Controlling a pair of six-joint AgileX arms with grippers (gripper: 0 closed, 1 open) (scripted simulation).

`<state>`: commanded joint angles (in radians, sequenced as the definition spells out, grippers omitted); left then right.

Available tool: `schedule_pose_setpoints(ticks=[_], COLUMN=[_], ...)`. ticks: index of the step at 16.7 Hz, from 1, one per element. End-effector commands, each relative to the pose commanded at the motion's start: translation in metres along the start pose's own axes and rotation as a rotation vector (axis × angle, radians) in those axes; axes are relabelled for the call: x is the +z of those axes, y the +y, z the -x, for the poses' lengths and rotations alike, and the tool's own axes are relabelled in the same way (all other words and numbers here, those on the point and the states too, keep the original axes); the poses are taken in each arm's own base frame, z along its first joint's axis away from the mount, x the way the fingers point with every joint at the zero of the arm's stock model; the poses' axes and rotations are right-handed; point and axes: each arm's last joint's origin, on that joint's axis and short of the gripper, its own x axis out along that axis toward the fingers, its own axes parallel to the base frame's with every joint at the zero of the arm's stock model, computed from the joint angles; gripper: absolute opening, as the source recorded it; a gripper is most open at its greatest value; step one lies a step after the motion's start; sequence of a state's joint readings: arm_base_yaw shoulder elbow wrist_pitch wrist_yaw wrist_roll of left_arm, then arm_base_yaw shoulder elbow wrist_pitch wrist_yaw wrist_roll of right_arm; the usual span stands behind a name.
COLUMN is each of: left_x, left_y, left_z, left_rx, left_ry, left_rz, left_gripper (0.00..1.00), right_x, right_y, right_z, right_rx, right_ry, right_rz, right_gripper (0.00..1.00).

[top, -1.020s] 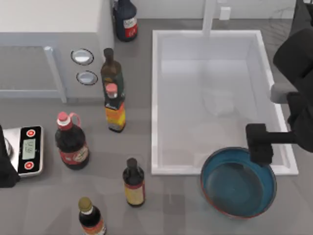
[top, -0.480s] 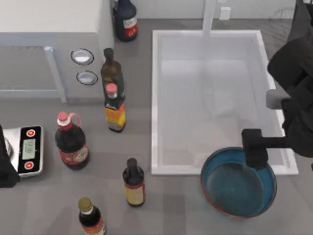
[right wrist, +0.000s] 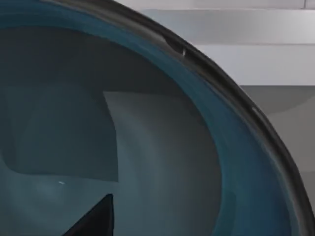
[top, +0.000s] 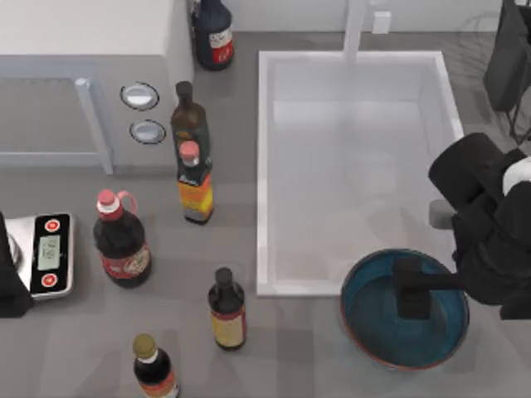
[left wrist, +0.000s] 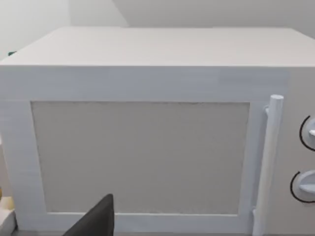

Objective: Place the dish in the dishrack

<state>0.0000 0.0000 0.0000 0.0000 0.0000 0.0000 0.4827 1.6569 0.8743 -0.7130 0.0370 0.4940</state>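
Teal inside and brown-rimmed, the dish (top: 377, 332) sits near the table's front right corner, its far rim overlapping the white sink's (top: 264, 166) front edge. The right gripper (top: 412, 292) hangs over the dish's bowl; whether its fingers are apart or closed cannot be told. The left arm (top: 10, 278) stays parked at the left edge beside the scale (top: 48, 253).

Kitchen counter: sink (top: 265, 174), microwave (left wrist: 147, 123), bottles (top: 121, 240).

Soft, even, rendered light.
Faint shadows beside the bottles (top: 195, 178); dull sheen inside the dish (right wrist: 162, 162); no glare.
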Motion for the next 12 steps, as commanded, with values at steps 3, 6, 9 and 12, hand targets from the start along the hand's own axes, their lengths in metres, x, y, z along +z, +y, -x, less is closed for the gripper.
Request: schedule_pose_setpoints(ticks=[3,6,9,12], left_x=[0.0,0.0,0.0,0.0], left_y=[0.0,0.0,0.0,0.0], left_z=[0.0,0.0,0.0,0.0], left_rx=[0.0,0.0,0.0,0.0], left_ry=[0.0,0.0,0.0,0.0], left_rz=[0.0,0.0,0.0,0.0], left_gripper=[1.0,1.0,1.0,1.0], right_x=[-0.0005,-0.0005,-0.0005,-0.0005], right_y=[-0.0002,-0.0002,-0.0002,-0.0002], right_z=[-0.0022,-0.0022,-0.0022,-0.0022], right_rx=[0.0,0.0,0.0,0.0], right_ry=[0.001,0.001,0.001,0.001], right_rz=[0.0,0.0,0.0,0.0], right_gripper=[1.0,0.85,0.62,0.4])
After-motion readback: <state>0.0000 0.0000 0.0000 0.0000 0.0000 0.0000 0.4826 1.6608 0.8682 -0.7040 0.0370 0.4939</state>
